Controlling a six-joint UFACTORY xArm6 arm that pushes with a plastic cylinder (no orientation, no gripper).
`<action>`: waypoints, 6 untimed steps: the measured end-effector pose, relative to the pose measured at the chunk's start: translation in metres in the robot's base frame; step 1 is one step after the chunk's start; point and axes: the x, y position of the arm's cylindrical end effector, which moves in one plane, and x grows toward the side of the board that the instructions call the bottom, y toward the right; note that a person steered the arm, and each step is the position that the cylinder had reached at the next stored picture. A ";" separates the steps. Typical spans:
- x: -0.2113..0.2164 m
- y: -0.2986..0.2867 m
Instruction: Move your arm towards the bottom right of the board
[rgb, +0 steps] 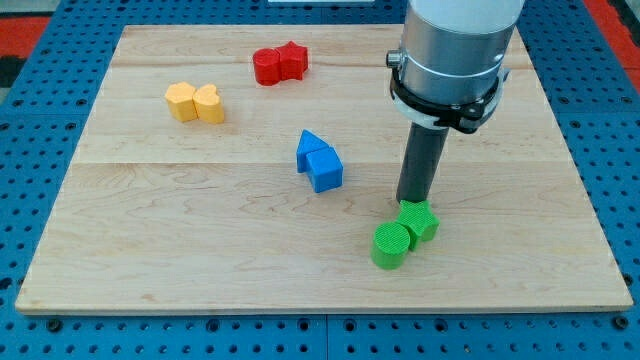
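- My tip (412, 203) carries no jaws; we note a plain rod that neither spreads nor pinches. Its lower end stands at the upper edge of the green star block (420, 219), touching or nearly so; we cannot tell which.
- The green cylinder (390, 245) sits against the green star block, toward the view's bottom left of it.
- The two blue blocks (319, 162), pressed together, lie up and to the view's left of the green star block.
- The red pair (279, 64) and the yellow pair (195, 102) lie well apart from it, toward the view's top left.
- We judge the task partly done: the board (520, 260) has its bottom right corner beyond the green star block, and bare wood separates the two.
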 end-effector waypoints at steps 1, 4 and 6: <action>0.000 0.006; -0.001 0.086; 0.030 0.098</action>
